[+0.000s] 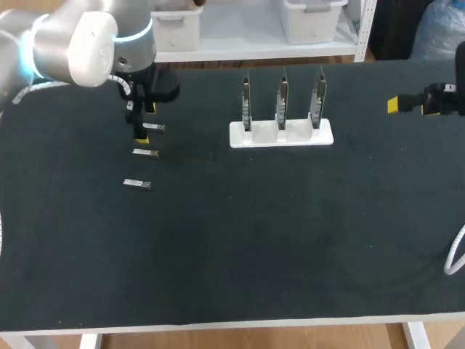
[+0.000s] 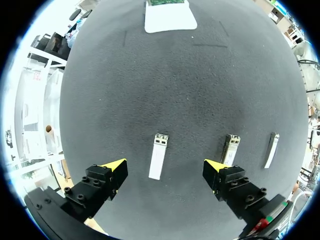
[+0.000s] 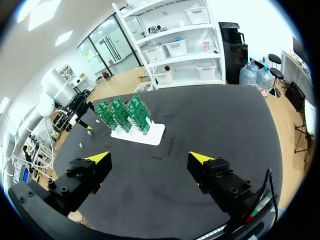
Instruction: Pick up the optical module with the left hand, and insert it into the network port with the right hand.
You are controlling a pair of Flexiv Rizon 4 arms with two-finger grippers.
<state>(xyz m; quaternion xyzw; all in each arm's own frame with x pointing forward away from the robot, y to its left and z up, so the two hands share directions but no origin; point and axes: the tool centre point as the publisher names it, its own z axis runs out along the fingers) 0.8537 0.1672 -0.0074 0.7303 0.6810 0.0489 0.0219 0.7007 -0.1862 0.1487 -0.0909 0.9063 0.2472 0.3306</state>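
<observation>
- The black bench (image 1: 290, 240) carries a white stand (image 1: 282, 134) toward its far side. 3 green circuit boards (image 1: 280, 102) are held upright in it, side by side; their ports are too small to make out.
- 3 optical modules (image 1: 145, 153) lie flat on the bench well to the left of the stand. They are small silver bars in a row, each apart from the others and each pointing lengthwise toward the stand.
- The nearest optical module (image 1: 154, 127) lies about level with the stand. The middle optical module (image 1: 145, 153) and the farthest optical module (image 1: 136, 184) step away from the stand toward the bench's front edge.
- The left gripper (image 1: 145, 122) hangs over the nearest optical module, at the end of the left arm (image 1: 80, 36), which comes in from the far corner left of the stand.
- In the left wrist view the left gripper (image 2: 164, 167) is spread wide — the nearest optical module (image 2: 158, 156) lies between its fingers, touching neither, with the stand (image 2: 170, 20) well ahead.
- The middle optical module (image 2: 230, 149) lies just beside 1 yellow tip, outside the gap. The farthest optical module (image 2: 271, 150) lies further out on that same side.
- The right gripper (image 1: 396, 105) is well to the right of the stand, over the bench near its right edge — holding nothing.
- In the right wrist view the right gripper (image 3: 150, 160) is spread wide over the bench. The stand (image 3: 140, 134) and its circuit boards (image 3: 120, 112) are ahead, and the left arm (image 3: 55, 95) is beyond them.
</observation>
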